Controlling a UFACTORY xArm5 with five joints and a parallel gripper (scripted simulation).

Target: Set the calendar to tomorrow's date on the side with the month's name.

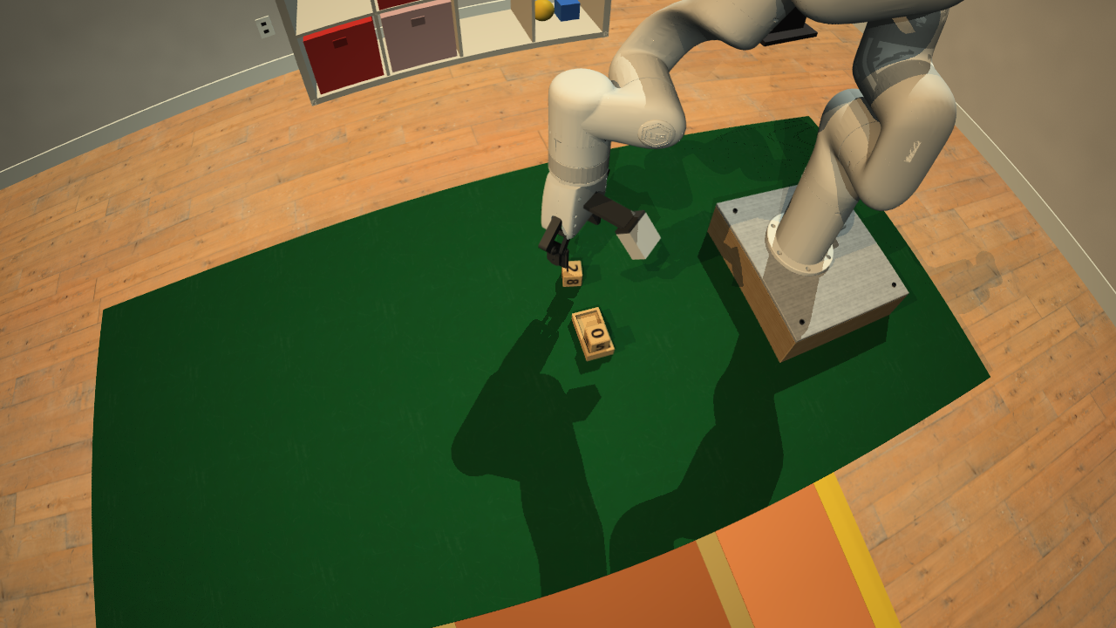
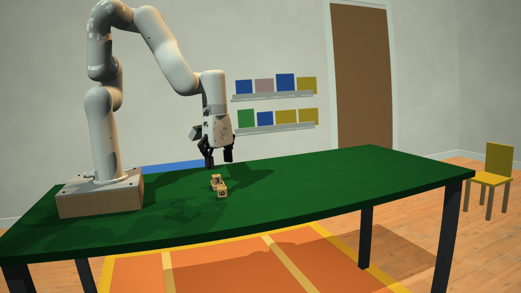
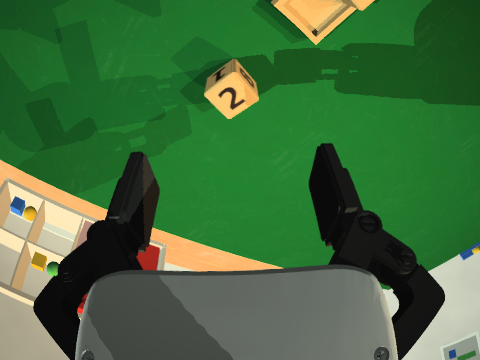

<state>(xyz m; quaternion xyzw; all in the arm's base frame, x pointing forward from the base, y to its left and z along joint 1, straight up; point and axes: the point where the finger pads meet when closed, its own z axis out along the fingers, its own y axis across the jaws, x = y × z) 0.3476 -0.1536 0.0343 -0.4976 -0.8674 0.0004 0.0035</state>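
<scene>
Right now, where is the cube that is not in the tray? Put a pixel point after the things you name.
In the top view, the loose cube (image 1: 572,274) (image 2: 222,191) (image 3: 231,90) sits on the green tabletop (image 1: 312,390) (image 2: 309,178) (image 3: 260,185), just above the tray (image 1: 578,329) (image 2: 213,186) (image 3: 316,37) in the picture and below the gripper (image 1: 596,242) (image 2: 218,163) (image 3: 232,166).

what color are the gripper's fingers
Black on both fingers; the wrist view shows it best.

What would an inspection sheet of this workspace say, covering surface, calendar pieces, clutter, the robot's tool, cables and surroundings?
Surface: green tabletop, crossed by shadows.
Job's things: wooden tray holds one cube; the loose cube sits on the table, its 2 facing up.
Clutter: nothing seen on the table.
Tool: open and empty, above the table.
Cables: nothing seen.
Surroundings: yellow chair, brown door, wall shelves, orange floor mat.
</scene>
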